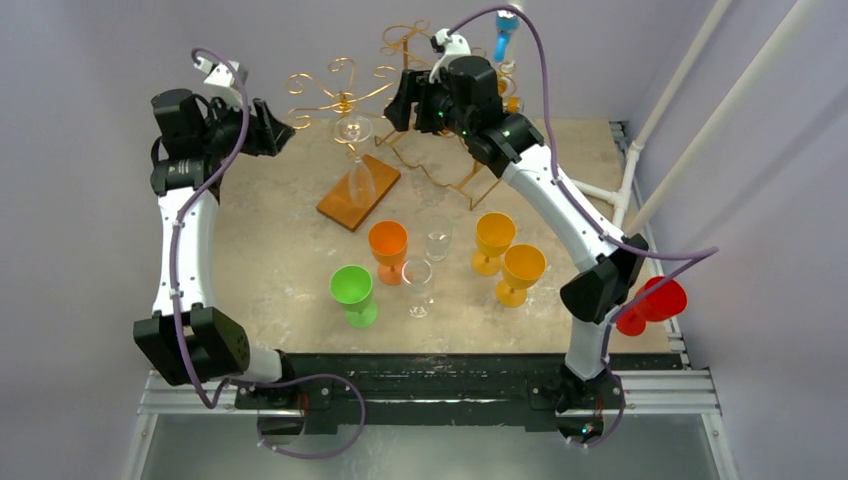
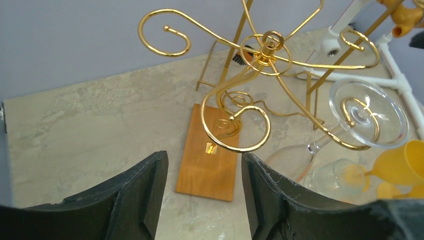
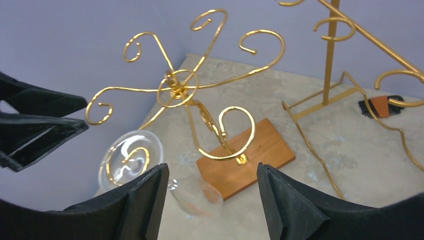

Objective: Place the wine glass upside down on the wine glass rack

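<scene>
A gold wire rack [image 1: 343, 95] with curled arms stands on a wooden base [image 1: 358, 192] at the table's back. A clear wine glass [image 1: 356, 150] hangs upside down from one arm, its foot [image 2: 368, 113] on a curl and its bowl [image 3: 198, 198] below. It also shows in the right wrist view [image 3: 131, 159]. My left gripper [image 1: 277, 130] is open and empty, left of the rack [image 2: 260, 55]. My right gripper [image 1: 402, 102] is open and empty, right of the rack [image 3: 177, 87], beside the hanging glass.
A second gold rack [image 1: 440, 160] stands behind my right arm. On the table stand orange [image 1: 388, 250], green [image 1: 353, 294] and two yellow goblets [image 1: 493, 240], and two clear glasses [image 1: 417, 285]. A red goblet [image 1: 650, 303] sits at the right edge.
</scene>
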Tool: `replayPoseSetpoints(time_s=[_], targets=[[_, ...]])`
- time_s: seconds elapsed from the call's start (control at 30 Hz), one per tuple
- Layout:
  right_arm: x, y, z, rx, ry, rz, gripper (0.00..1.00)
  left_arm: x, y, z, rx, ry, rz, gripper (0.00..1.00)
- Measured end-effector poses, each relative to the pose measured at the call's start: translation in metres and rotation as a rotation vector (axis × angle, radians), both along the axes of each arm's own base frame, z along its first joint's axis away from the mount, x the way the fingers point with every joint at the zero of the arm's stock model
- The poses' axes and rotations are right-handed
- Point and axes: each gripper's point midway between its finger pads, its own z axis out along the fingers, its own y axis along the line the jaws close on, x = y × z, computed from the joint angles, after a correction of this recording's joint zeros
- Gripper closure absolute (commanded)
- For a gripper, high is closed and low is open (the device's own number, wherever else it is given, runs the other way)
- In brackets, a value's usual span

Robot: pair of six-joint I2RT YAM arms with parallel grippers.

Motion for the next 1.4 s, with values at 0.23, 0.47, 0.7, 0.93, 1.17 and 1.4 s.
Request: replayPoseSetpoints(time_s=[0.23,0.47,0.7,0.93,1.17,1.4], targets=[[0.033,-0.008,-0.036,0.03,0.104,-0.039,0.33,-0.017,-0.004,0.012,0.255,-0.142,-0.132,0.4],[0.042,-0.006,-0.033,0.107,0.121,-0.038,0.38,-0.033,-0.043,0.028,0.495,-0.398,-0.311,0.42],[0.039,0.004,-0.022,0.177,0.124,0.003,0.45,-0.029,-0.07,0.028,0.655,-0.527,-0.405,0.66],[0.046,0.01,-0.029,0.209,0.146,0.012,0.48,-0.021,-0.068,0.022,0.773,-0.557,-0.412,0.73],[0.054,0.013,-0.044,0.21,0.176,0.006,0.51,-0.018,-0.076,0.015,0.827,-0.563,-0.439,0.74],[0.055,0.015,-0.039,0.23,0.173,0.018,0.69,-0.015,-0.075,0.012,0.855,-0.559,-0.436,0.79]])
